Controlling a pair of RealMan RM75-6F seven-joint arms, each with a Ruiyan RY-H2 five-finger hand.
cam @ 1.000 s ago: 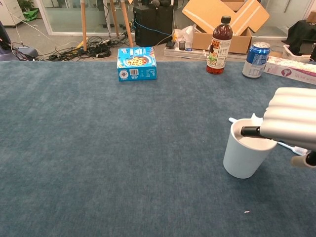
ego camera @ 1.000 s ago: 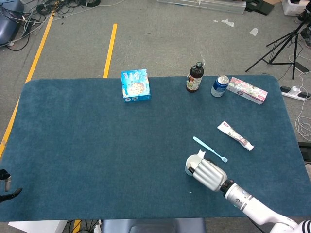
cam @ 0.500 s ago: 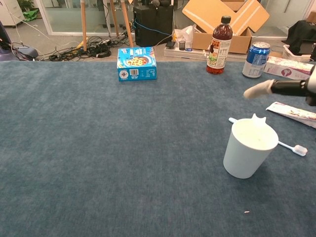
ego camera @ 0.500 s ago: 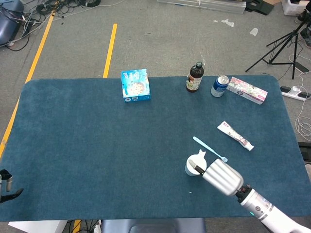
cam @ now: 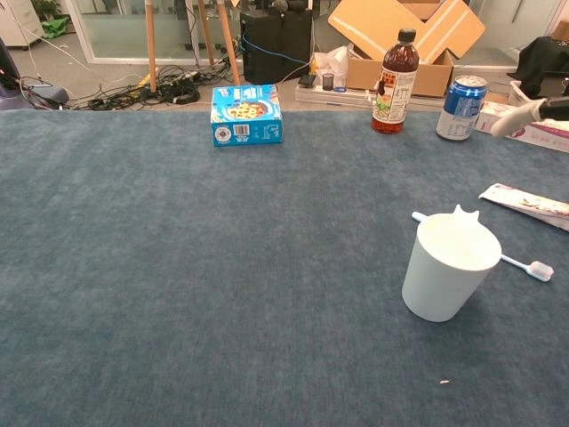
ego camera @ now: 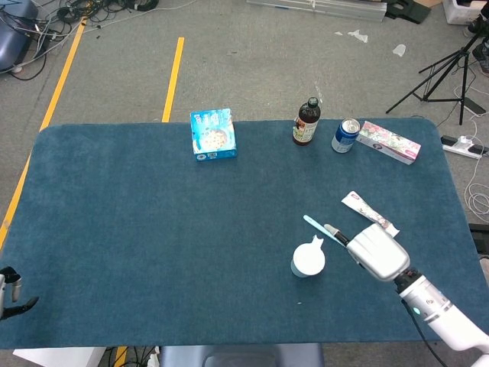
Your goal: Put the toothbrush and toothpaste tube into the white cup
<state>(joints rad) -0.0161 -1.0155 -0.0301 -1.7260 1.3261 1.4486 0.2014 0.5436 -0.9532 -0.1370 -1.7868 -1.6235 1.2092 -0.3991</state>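
The white cup (ego camera: pixel 308 260) (cam: pixel 447 265) stands upright on the blue table. Just behind it lies the light-blue toothbrush (ego camera: pixel 313 223) (cam: pixel 524 265); in the head view my right hand hides its head. The toothpaste tube (ego camera: pixel 357 202) (cam: pixel 529 200) lies flat further right. My right hand (ego camera: pixel 376 251) hovers right of the cup, over the toothbrush head and the tube's near end, holding nothing. In the chest view only one outstretched fingertip (cam: pixel 520 117) shows at the right edge. A small dark part of my left hand (ego camera: pixel 9 287) shows at the table's near left corner.
Along the far edge stand a blue box (ego camera: pixel 213 134), a dark bottle (ego camera: pixel 306 122), a blue can (ego camera: pixel 345 135) and a flat white carton (ego camera: pixel 389 142). The table's right edge (ego camera: pixel 467 222) is close to my right hand.
My right hand let go of the cup's rim, rose and moved right and away from me, over the toothbrush and tube. The cup stayed put.
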